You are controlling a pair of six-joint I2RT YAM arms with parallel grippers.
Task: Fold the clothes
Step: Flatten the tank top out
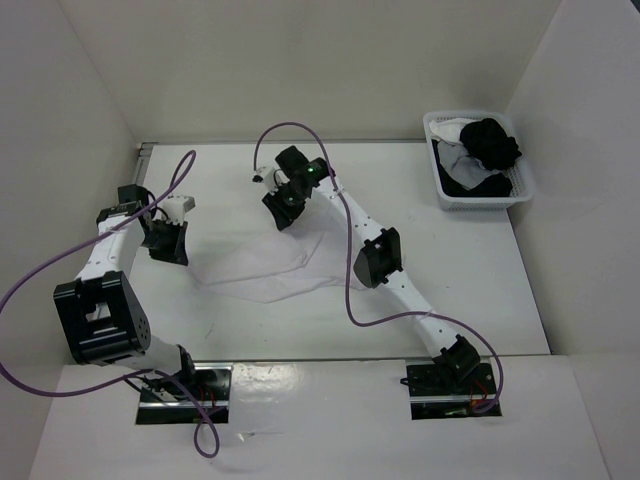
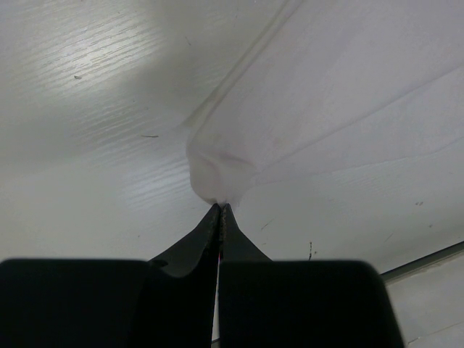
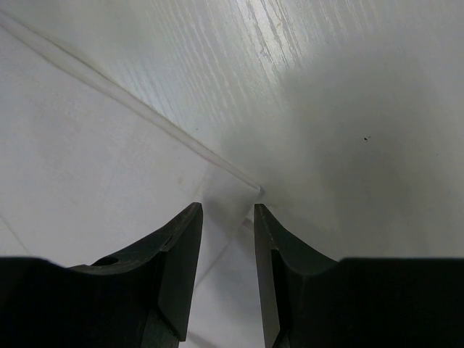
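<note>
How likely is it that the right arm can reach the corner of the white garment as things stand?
Probably yes. The right gripper hangs open just above a corner of the white garment, with nothing between them. The left gripper pinches another part, well apart.

basket (image 1: 482, 206): white plastic lattice, at the table's far right corner | inside: black cloth (image 1: 490, 142) heaped up, white cloth (image 1: 447, 130) at its far left end | table (image 1: 450, 270): white, faint wood grain, a few dark specks | walls (image 1: 330, 60): plain white panels on three sides
</note>
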